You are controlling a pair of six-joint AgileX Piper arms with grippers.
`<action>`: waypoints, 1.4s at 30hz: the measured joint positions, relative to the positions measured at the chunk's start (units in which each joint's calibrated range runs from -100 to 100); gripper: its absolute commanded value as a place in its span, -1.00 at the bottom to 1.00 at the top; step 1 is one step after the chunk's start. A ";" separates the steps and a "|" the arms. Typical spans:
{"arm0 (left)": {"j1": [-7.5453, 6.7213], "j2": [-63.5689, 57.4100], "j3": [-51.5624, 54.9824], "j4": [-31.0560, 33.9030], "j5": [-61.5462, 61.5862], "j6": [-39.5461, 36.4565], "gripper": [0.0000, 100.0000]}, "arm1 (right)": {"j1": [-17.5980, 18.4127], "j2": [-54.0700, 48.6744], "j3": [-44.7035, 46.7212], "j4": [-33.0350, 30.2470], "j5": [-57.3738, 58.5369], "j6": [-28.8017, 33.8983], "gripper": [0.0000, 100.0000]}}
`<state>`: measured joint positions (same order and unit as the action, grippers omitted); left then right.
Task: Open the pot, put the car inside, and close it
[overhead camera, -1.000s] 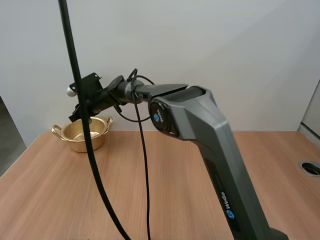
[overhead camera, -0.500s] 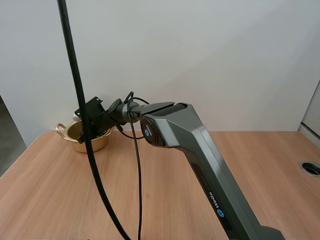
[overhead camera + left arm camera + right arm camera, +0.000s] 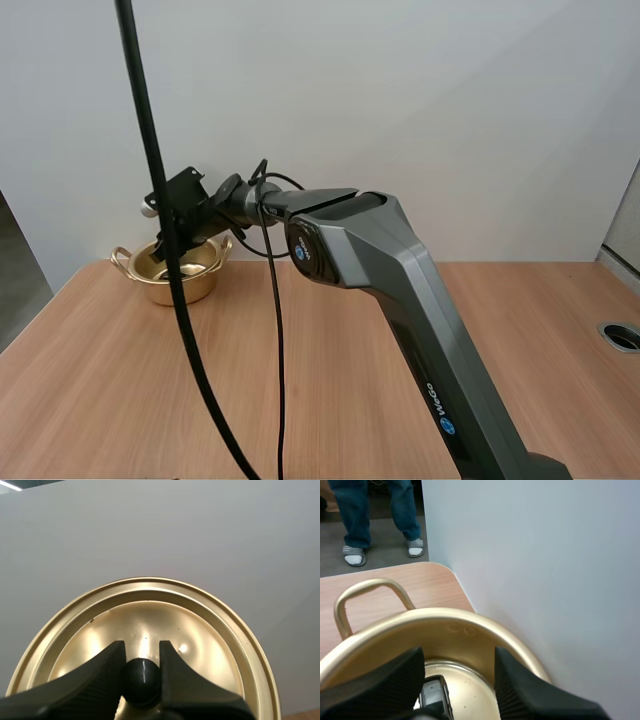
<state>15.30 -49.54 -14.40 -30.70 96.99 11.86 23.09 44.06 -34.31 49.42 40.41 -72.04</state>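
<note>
Your left gripper (image 3: pixel 141 650) is clamped on the black knob (image 3: pixel 141 677) of the gold lid (image 3: pixel 150 615), holding it in front of a plain wall (image 3: pixel 210 530). In the high view, the gold pot (image 3: pixel 205 282) stands open at the left of the frame, on the table (image 3: pixel 100 380) near its far edge. The right arm (image 3: pixel 400 280) reaches to it from the lower right. Its right gripper (image 3: pixel 459 655) hangs over the rim, fingers spread and gripping nothing; the car (image 3: pixel 432 696) lies on the pot's floor just below them.
</note>
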 measured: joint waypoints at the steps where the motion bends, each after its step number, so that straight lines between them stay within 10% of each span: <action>1: 0.00 0.00 0.00 0.00 0.00 0.12 -1.00 | 0.00 -0.89 0.00 -1.18 0.00 1.20 0.28; 6: 0.00 0.81 0.32 3.25 -1.20 1.69 -1.00 | -0.50 -6.64 0.00 -9.13 6.72 8.11 -0.99; 24: 0.00 7.61 26.40 7.54 -26.69 4.55 -1.00 | -9.06 -32.89 0.00 -38.83 47.80 33.24 -1.00; 42: -0.07 27.65 41.68 -3.80 -48.99 16.90 -1.00 | -22.99 -59.74 0.00 -40.30 58.94 32.12 -1.00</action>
<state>15.24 -21.89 27.28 -34.51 48.00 28.75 0.10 -15.68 -34.31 9.12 99.35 -39.92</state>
